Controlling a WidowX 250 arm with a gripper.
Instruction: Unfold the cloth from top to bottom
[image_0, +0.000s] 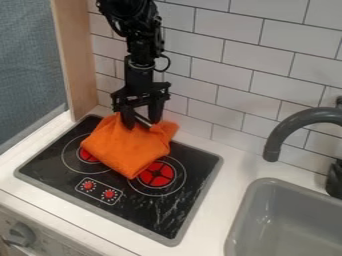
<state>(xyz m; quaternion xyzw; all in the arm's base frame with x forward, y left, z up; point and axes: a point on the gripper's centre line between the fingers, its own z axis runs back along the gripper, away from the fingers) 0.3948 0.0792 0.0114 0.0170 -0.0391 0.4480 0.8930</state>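
The gripper (141, 119) hangs straight down over the back of the stove, its two fingers spread apart. Their tips are at the upper edge of the orange cloth (127, 147), overlapping it from this angle; whether they touch it I cannot tell. The cloth lies folded in a rough diamond across the black stovetop, one corner towards the front, with bunched folds near the fingers. It partly covers the two red burners.
Around the cloth is the black stovetop (163, 210) with two red knobs (98, 189). A grey sink (244, 220) and dark faucet (294, 127) stand at the right. White tiles (220, 70) rise behind, and a wooden panel (75, 60) stands at the left.
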